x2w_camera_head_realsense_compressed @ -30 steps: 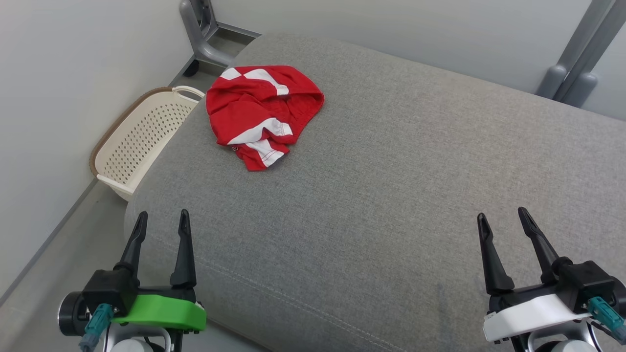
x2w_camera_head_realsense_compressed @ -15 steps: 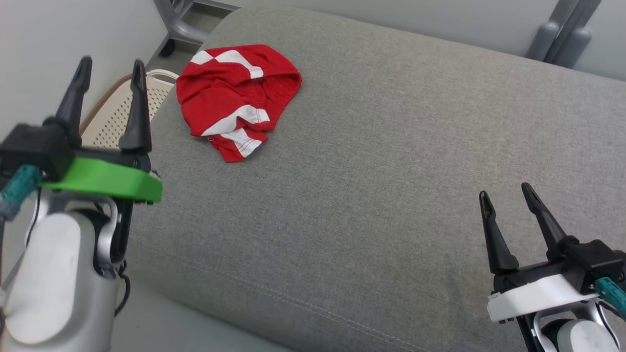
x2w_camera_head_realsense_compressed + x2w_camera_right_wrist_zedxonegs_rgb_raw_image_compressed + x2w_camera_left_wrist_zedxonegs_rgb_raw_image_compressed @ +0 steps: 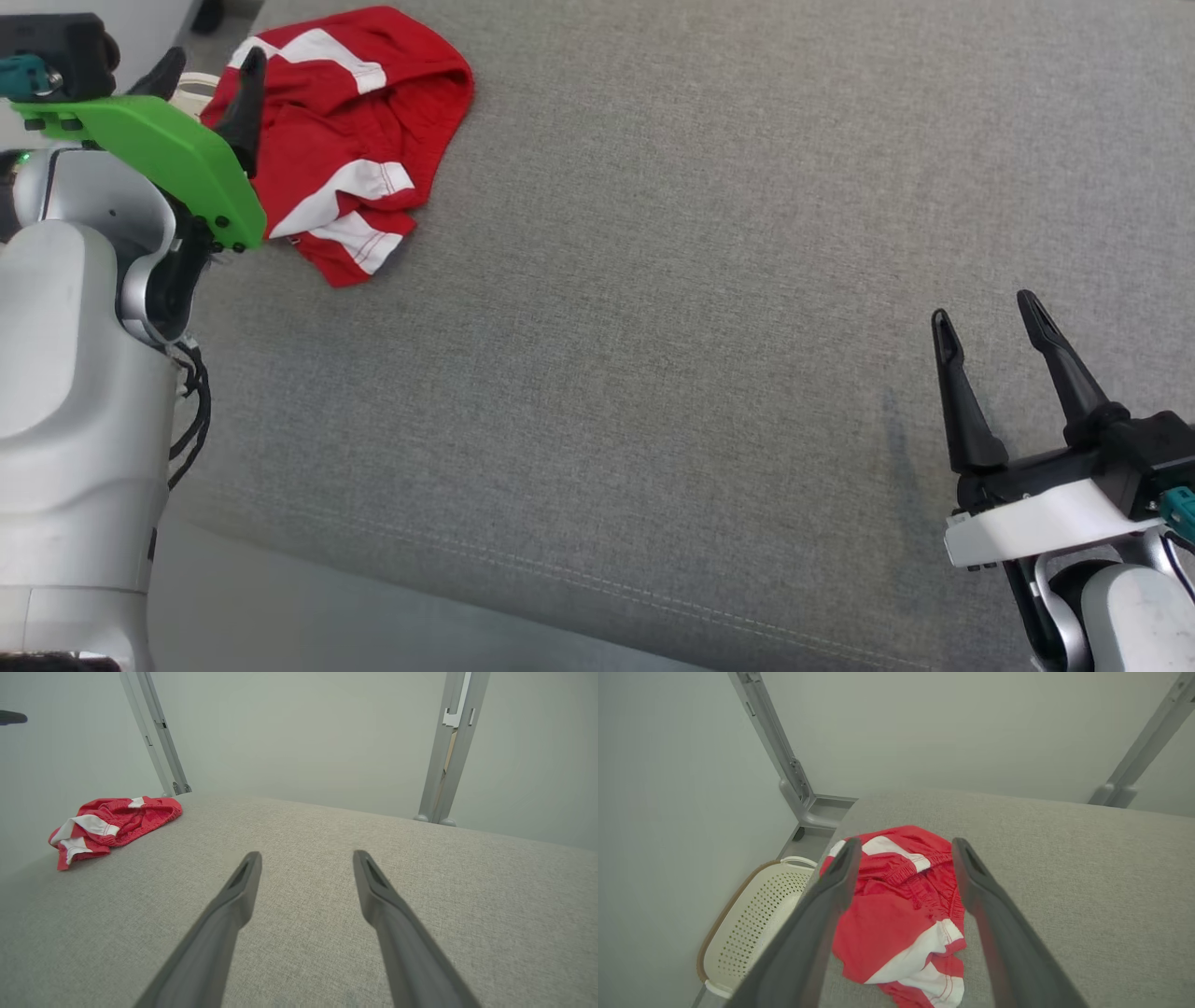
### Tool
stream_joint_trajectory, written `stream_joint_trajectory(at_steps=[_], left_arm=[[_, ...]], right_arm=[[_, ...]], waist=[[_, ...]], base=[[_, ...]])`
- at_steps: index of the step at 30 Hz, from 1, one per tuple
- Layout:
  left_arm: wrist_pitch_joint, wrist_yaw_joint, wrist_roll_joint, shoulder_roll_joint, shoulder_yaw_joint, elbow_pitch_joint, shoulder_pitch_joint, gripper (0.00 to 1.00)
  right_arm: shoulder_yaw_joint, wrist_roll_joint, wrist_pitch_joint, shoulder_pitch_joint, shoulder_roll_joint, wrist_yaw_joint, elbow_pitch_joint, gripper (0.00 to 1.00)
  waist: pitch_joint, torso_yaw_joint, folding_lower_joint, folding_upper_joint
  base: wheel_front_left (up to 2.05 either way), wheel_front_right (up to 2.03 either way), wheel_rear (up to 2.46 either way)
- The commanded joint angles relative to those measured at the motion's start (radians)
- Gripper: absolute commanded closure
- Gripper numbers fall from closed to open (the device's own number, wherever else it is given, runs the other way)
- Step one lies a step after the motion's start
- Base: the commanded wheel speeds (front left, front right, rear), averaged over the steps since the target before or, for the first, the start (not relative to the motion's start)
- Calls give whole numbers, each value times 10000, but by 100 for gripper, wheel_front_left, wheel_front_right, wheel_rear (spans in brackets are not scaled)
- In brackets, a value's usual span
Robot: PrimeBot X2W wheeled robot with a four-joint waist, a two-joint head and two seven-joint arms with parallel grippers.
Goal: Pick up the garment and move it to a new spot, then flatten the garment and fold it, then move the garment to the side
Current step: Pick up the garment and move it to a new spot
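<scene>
1. The left gripper is holding its jaws wide open and empty, its fingers pointing forward toward the garment and apparently not touching it.
2. The right gripper is also hanging open and empty over bare cushion at the near right, well apart from the garment.
3. The garment, red shorts with white bands, is lying crumpled at the cushion's far-left corner, near the left edge.
4. The folds are looking bunched and layered. A shallow pinch is likely to catch one layer only, leaving the rest trailing or slipping free on the lift.
5. A descent too far left is risking a push that sends cloth over the edge, where a basket is sitting on the floor just beside the cushion.
6. A deep plunge is risking fingers digging into the soft upholstery.
7. A wall and a grey post are crowding the far-left side, leaving little swing room there.
8. Open cushion is stretching to the right and toward the robot, offering the safest path and a landing spot.
</scene>
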Motion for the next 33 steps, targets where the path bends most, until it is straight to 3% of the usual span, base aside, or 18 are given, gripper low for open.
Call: stream_joint_trajectory(at_steps=[1, 9, 17, 18, 19, 20, 33], left_arm=[[29, -31, -99, -33, -25, 176, -206, 0], [399, -107, -989, -90, -208, 2987, -720, 0], [340, -110, -1827, 82, -270, 4575, -860, 0], [257, -110, -1843, 109, -275, 4708, -895, 21], [191, -110, -1881, 116, -306, 4819, -920, 69], [106, -111, -1913, 149, -351, 4909, -949, 100], [-2700, -27, -1132, 966, -898, 4547, -2441, 100]], right_arm=[[-3, 4, 40, -147, -69, -15, -36, 0], [133, 71, 143, -560, -311, -15, -118, 0], [95, 141, 127, -679, -371, -15, -149, 0], [68, 144, 117, -673, -373, -15, -147, 0], [55, 149, 112, -667, -372, -15, -146, 0], [49, 157, 110, -662, -373, -15, -144, 0], [31, 255, 28, -478, -229, -15, 100, 0]], waist=[[544, -420, -2, 0], [1204, -763, -2, 0], [1478, -1076, -2, 0], [1481, -1095, -2, 0], [1485, -1107, -2, 0], [1488, -1116, -2, 0], [626, -870, -2, 0]], base=[[0, 0, 0], [0, 0, 0], [0, 0, 0], [0, 0, 0], [0, 0, 0], [0, 0, 0], [0, 0, 0]])
